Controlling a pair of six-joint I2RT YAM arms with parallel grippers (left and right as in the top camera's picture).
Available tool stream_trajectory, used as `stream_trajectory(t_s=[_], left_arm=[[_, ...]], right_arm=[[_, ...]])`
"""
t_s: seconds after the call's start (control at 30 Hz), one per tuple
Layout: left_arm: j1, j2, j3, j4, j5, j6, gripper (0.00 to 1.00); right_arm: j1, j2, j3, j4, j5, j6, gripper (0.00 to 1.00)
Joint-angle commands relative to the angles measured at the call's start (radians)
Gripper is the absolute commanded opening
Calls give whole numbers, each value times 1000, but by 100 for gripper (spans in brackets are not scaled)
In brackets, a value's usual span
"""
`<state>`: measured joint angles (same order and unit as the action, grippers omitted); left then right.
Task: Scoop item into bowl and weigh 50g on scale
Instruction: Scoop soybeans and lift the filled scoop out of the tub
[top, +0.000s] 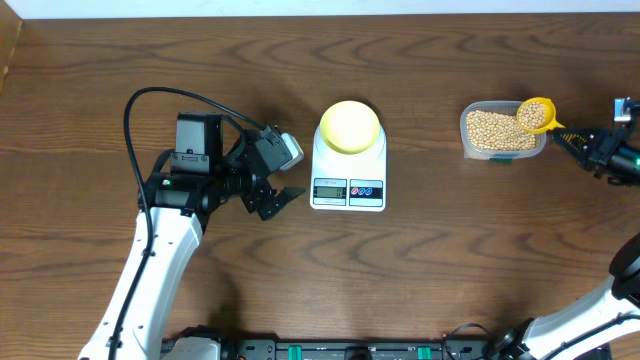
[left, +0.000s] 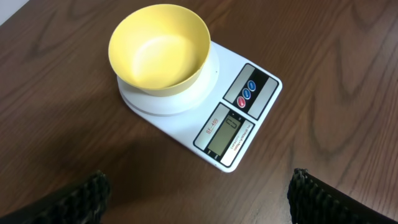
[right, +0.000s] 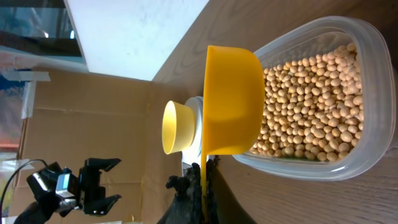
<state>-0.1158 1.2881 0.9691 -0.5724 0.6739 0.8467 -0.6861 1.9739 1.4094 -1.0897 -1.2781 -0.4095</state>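
Scooping step: right tool (top: 572, 138) clamped on scoop (top: 535, 115) over beans (top: 488, 130) (seemingly loaded). Left tool (left: 199, 205) apart, idle. Next I carry it level to the empty bowl (top: 350, 126) on scale (top: 347, 192).

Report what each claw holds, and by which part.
Right claw grips the yellow scoop by its handle end; left claw is open, holding nothing.

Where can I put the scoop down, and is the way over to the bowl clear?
Bare wood lies between the scale and the container, and in front of the scale. That gap gives the scoop a clear path to the bowl. Tight: left of the scale, by the open left gripper.
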Motion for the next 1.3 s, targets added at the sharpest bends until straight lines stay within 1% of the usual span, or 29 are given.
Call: stream_trajectory(t_s=[0.0, 0.83, 1.27], left_arm=[[3, 3, 30, 1, -6, 17, 93], [3, 3, 30, 1, -6, 17, 93], [3, 3, 30, 1, -6, 17, 93]], right_arm=[[0, 8, -5, -3, -61, -26, 1], [2, 8, -5, -21, -68, -34, 1], [80, 8, -5, -18, -68, -33, 1]])
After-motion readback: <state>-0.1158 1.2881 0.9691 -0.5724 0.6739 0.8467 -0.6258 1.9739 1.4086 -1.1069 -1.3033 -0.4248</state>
